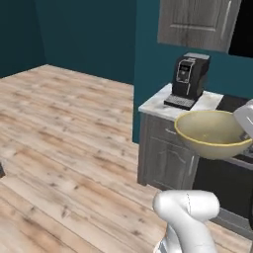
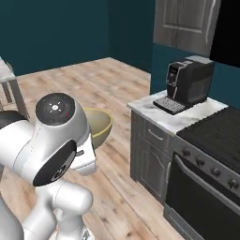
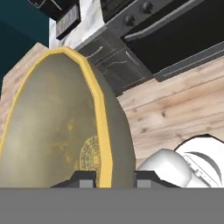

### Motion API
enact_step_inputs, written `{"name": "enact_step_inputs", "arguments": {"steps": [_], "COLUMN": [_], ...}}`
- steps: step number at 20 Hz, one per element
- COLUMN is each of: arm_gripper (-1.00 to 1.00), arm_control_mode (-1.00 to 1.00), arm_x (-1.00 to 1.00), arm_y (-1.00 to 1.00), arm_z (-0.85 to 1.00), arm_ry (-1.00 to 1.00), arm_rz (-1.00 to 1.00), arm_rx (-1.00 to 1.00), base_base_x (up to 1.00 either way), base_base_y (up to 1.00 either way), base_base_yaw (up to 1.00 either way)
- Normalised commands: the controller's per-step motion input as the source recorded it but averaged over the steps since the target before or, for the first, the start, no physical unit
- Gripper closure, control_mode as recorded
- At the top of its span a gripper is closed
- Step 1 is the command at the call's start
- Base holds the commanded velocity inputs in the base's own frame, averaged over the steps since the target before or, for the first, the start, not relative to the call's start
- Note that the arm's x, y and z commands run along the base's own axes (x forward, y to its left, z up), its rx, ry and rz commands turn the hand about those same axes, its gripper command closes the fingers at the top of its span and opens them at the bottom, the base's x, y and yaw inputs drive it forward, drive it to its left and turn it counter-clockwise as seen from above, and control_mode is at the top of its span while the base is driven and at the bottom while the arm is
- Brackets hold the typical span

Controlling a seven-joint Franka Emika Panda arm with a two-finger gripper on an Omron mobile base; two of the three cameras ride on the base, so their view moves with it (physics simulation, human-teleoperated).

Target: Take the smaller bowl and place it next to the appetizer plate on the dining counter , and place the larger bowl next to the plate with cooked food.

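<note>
Gripping the wide, round, pale yellow-beige larger bowl (image 3: 57,122) by its rim, the two-finger gripper (image 3: 107,178) is pinching the wall narrowly, one dark fingertip inside and one outside, a hold that is probably keeping the bowl roughly level. Nearest the cameras, the white arm (image 2: 51,140) is carrying the bowl in the air above the pale wood plank floor (image 1: 59,148), clear of any surface, presumably in transit toward the plate with cooked food. Just beyond, grey lower cabinets (image 1: 163,153) are standing beside a black oven (image 2: 206,197). Left of the oven, a black coffee machine (image 1: 189,79) is sitting on the marbled worktop (image 2: 187,117), against the teal wall (image 1: 89,34).
</note>
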Motion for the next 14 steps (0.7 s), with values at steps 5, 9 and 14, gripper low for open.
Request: {"name": "enact_step_inputs", "arguments": {"steps": [5, 9, 14], "arm_gripper": [1.00, 1.00, 1.00], "arm_control_mode": [1.00, 1.00, 1.00], "arm_x": [0.00, 0.00, 0.00], "arm_y": [0.00, 0.00, 0.00], "arm_z": [0.00, 0.00, 0.00], "arm_ry": [0.00, 0.00, 0.00], "arm_rz": [0.00, 0.00, 0.00], "arm_rx": [0.00, 0.00, 0.00], "base_base_x": [0.95, 1.00, 1.00], "base_base_y": [0.60, 0.30, 0.10], "base_base_yaw": [0.46, 0.34, 0.37]}}
